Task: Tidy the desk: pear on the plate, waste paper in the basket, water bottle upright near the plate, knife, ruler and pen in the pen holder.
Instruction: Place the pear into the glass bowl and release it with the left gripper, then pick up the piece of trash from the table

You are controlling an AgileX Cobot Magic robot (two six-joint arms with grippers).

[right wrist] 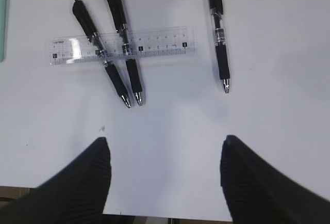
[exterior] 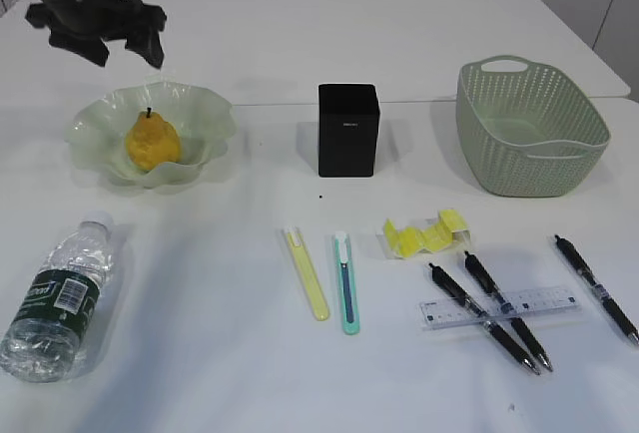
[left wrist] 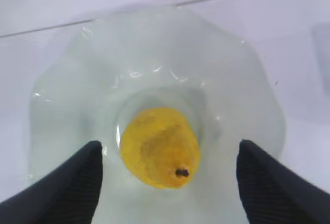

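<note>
The yellow pear (exterior: 152, 141) lies in the pale green wavy plate (exterior: 95, 119). My left gripper (exterior: 128, 54) hangs open and empty above it; the left wrist view shows the pear (left wrist: 160, 146) between the open jaws (left wrist: 170, 152), not touched. The water bottle (exterior: 60, 298) lies on its side at front left. Yellow waste paper (exterior: 424, 233), two utility knives (exterior: 308, 273) (exterior: 345, 281), a clear ruler (exterior: 499, 306) and three black pens (exterior: 484, 318) lie on the table. My right gripper (right wrist: 165, 152) is open and empty over the front edge, short of the pens (right wrist: 126, 53).
The black pen holder (exterior: 347, 129) stands at centre back. The green basket (exterior: 529, 129) stands at back right. Two pens lie across the ruler (right wrist: 154, 41); the third pen (right wrist: 219, 38) lies apart to the right. The table's front edge shows under the right gripper.
</note>
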